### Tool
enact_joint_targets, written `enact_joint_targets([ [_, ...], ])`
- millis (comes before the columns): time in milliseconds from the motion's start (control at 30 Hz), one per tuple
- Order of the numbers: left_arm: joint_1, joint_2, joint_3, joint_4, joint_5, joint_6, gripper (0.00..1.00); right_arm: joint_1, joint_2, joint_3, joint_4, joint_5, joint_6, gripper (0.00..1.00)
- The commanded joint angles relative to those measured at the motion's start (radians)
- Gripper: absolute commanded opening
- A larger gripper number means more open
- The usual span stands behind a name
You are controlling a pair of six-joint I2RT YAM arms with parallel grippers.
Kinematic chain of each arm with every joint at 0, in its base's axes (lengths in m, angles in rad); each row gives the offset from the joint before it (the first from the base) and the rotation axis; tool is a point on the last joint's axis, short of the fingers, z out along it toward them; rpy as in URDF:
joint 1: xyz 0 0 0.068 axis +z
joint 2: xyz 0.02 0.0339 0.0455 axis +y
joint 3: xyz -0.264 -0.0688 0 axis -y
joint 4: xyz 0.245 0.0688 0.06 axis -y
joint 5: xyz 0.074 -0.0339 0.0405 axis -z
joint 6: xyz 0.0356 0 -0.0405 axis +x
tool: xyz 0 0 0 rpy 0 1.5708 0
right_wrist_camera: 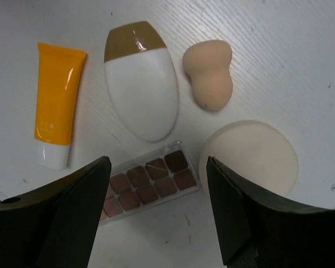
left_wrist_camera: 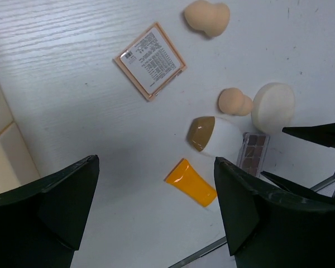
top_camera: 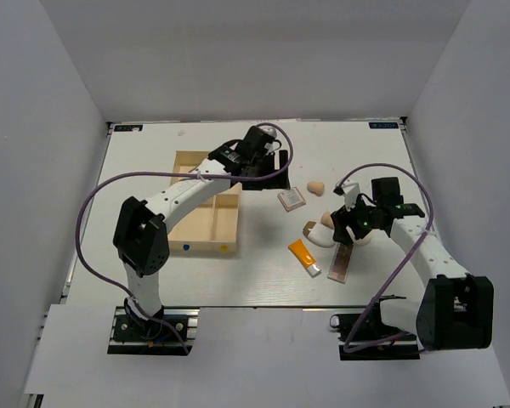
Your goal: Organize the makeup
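Note:
The makeup lies loose on the white table to the right of the wooden box. Its pieces are a square compact [left_wrist_camera: 150, 61], two tan sponges [left_wrist_camera: 207, 17] [left_wrist_camera: 235, 101], a round cream puff [right_wrist_camera: 251, 159], a white oval piece with a brown end [right_wrist_camera: 140, 81], an orange tube [right_wrist_camera: 57, 103] and a brown-shade palette [right_wrist_camera: 145, 181]. My left gripper [top_camera: 269, 166] hangs open and empty above the table beside the box, with the orange tube [left_wrist_camera: 191, 182] showing between its fingers. My right gripper [right_wrist_camera: 158, 161] is open above the palette, puff and oval piece, holding nothing.
The pale wooden divided box [top_camera: 206, 208] stands left of centre with the left arm reaching over its far right corner. White walls close in the table on three sides. In the top view the right gripper [top_camera: 350, 225] hides part of the puff.

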Motion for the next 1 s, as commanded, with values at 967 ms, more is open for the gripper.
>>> enact_joint_targets([
  [967,-0.086,-0.43,-0.457,0.096,-0.091,-0.107,0.98,0.002,0.03,-0.009,-0.682,-0.039,-1.941,0.77],
])
